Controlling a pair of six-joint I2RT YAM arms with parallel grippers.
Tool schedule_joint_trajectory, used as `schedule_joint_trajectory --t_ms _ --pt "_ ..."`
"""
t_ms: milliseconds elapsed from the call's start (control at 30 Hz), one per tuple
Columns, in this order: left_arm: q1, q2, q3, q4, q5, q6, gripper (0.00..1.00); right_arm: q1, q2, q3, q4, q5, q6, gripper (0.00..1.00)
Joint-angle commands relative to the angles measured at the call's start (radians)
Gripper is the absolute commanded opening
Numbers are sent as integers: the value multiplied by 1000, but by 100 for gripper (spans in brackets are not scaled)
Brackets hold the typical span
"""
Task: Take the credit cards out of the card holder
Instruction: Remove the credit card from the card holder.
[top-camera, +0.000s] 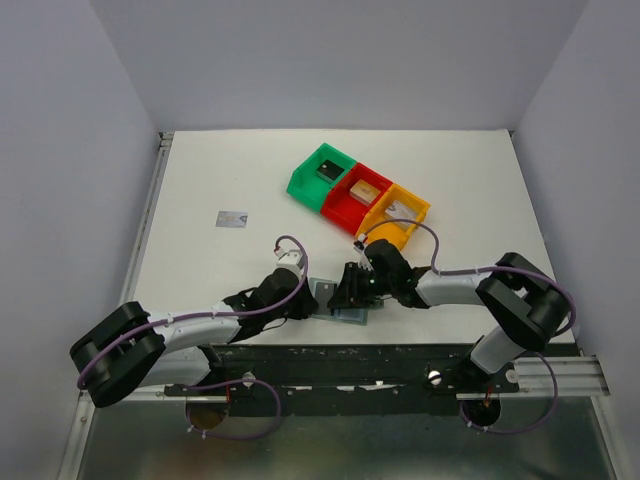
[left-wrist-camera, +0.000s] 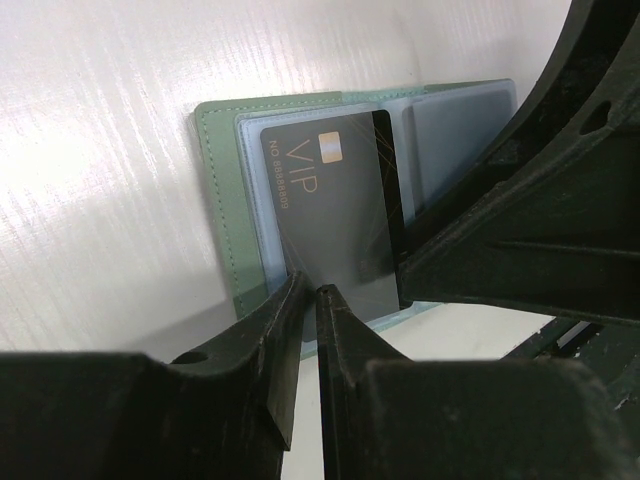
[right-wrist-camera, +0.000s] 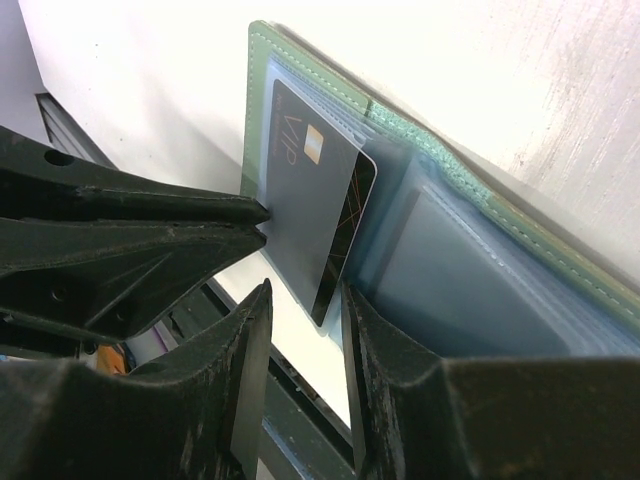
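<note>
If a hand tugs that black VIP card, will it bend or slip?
The black card probably stays stiff: it lies flat with straight edges. Its glossy face reflects light, so a pinch might slip. It looks thin, so likely very light; the soft holder may drag along with it.

black-and-silver arms; looped purple cables; matte black fingers

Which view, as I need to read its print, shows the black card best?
Left wrist. The black card faces the lens, with VIP lettering, a number and chip legible. Right wrist shows it slanted and foreshortened, only VIP clear. In top external it is too small to make out.
</note>
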Motion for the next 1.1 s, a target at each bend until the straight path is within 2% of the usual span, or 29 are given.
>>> schedule_joint_trajectory --t_ms 0,233,300,400,533,700,1067 --pt "-3 5 -25 -32 2 -4 27 2 18 12 29 -4 9 41" --pt "-3 0 -25 -36 2 -5 29 2 26 11 55 -7 23 41" --pt "-3 -9 -25 -45 3 -4 34 1 29 9 61 -10 27 41" --pt "-3 -32 -22 -60 5 -5 49 1 34 9 66 -10 27 41" --pt "-3 -61 -20 -81 2 -7 58 2 38 12 69 -9 29 41" --pt "-3 -72 -26 -88 -4 -11 57 2 37 19 72 -12 31 41" --pt "-3 -62 -32 -106 -32 -22 44 2 40 11 106 -10 55 41"
